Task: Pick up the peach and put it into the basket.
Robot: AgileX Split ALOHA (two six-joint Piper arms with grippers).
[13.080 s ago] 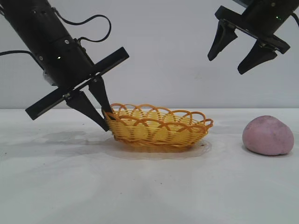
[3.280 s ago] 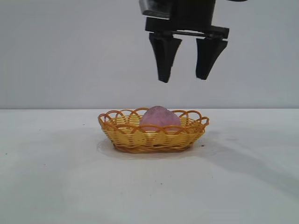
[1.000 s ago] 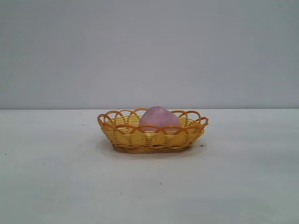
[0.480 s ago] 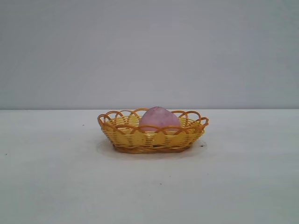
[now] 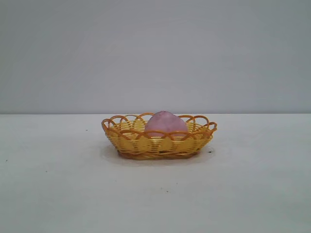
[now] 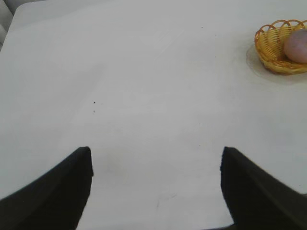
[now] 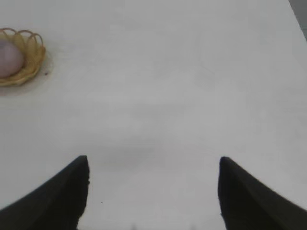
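The pink-mauve peach [image 5: 165,124] lies inside the yellow wicker basket [image 5: 131,141] with the orange looped rim, at the middle of the table. Both show far off in the left wrist view, basket [image 6: 268,48] and peach [image 6: 297,45], and in the right wrist view, basket [image 7: 33,60] and peach [image 7: 8,58]. My left gripper [image 6: 156,153] is open and empty, high above bare table, far from the basket. My right gripper [image 7: 153,160] is open and empty, also far from the basket. Neither arm shows in the exterior view.
The white table [image 5: 243,194] runs wide around the basket, with a few small dark specks. A grey wall stands behind. A table edge shows at a far corner in the left wrist view [image 6: 9,19] and in the right wrist view [image 7: 297,19].
Earlier the peach lay on the table at the right and the left gripper held the basket rim. Then the right gripper hung open above the peach in the basket. Over the last second nothing has moved.
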